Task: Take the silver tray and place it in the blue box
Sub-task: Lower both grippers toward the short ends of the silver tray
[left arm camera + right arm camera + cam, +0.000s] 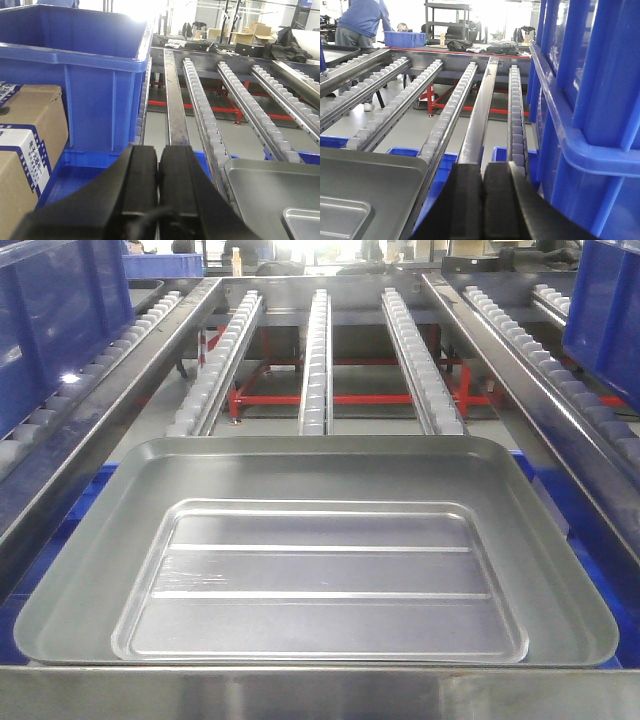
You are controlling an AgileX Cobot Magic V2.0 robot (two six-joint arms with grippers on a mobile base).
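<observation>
The tray (320,570) fills the lower middle of the front view, lying flat and level over the blue box (555,505). Blue from that box shows along the tray's left and right edges. Whether the tray sits on the lip or down inside cannot be told. Its centre panel is bare, crossed by two long ridges. Above it, three roller tracks (315,360) run toward the top of the frame over a red frame (290,398). One crate (50,330) stands at the upper left and another crate (605,310) at the upper right. In the left wrist view the left gripper (158,170) sits at bottom centre, its jaws pressed together with nothing between them. A corner of the tray is at the lower right and cardboard cartons (25,140) are at the far left. In the right wrist view the right gripper (482,187) is at bottom centre, its jaws likewise closed and empty. The tray's corner is at the lower left, apart from the jaws, and a person (362,20) in blue stands at the upper left.
</observation>
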